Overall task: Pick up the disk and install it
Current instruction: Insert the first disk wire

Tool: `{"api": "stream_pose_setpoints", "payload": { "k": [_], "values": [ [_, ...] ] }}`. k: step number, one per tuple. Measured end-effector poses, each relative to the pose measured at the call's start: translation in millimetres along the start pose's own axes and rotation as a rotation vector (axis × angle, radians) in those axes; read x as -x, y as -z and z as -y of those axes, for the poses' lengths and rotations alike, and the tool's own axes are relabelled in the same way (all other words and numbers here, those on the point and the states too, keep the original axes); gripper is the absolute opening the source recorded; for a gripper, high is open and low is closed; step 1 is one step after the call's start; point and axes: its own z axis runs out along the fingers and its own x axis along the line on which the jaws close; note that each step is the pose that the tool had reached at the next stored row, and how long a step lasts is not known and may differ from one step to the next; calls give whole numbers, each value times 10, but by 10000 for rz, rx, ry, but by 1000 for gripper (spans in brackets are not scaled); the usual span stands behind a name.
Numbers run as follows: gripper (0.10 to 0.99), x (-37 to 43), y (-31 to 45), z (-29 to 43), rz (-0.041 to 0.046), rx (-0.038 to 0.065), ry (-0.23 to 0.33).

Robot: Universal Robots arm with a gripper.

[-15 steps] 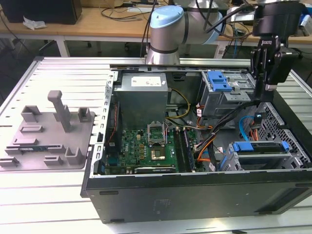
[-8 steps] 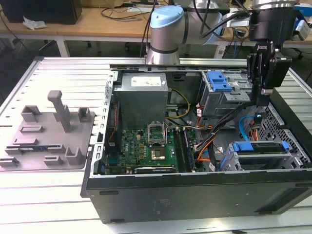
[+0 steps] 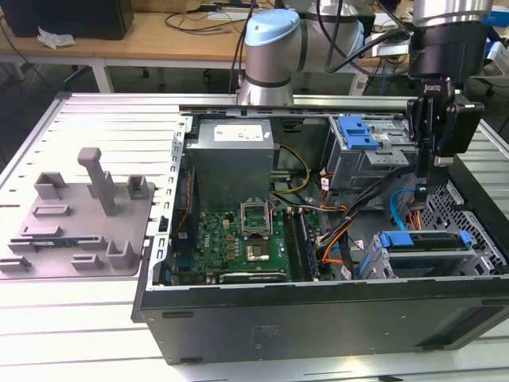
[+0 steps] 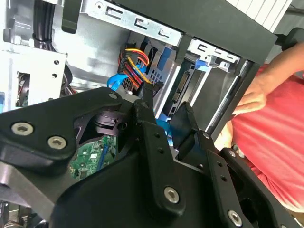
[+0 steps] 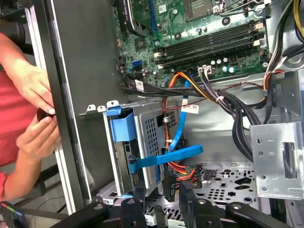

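The disk [image 3: 425, 253], blue-railed, sits edge-on in the drive cage [image 3: 486, 259].

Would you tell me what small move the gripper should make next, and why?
Probably ease the gripper toward the disk: its jaws hold a cable connector, apart from the disk, which lies in the drive cage nearby.

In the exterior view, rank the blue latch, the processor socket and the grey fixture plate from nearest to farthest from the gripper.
1. blue latch, on the drive cage beside the gripper.
2. processor socket, mid-case on the motherboard.
3. grey fixture plate, outside the case, at the exterior view's left.
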Motion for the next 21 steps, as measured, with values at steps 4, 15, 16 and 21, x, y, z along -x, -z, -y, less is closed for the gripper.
{"api": "stream_pose_setpoints", "payload": {
  "k": [4,15,16,21],
  "values": [
    [416,59,-103,-20,-63,12,-22],
    [325,96,-84,-21,-70,42,-76],
    [325,98,-84,-15,-69,43,-75],
    [325,101,-87,-3,-72,49,-75]
  ]
}}
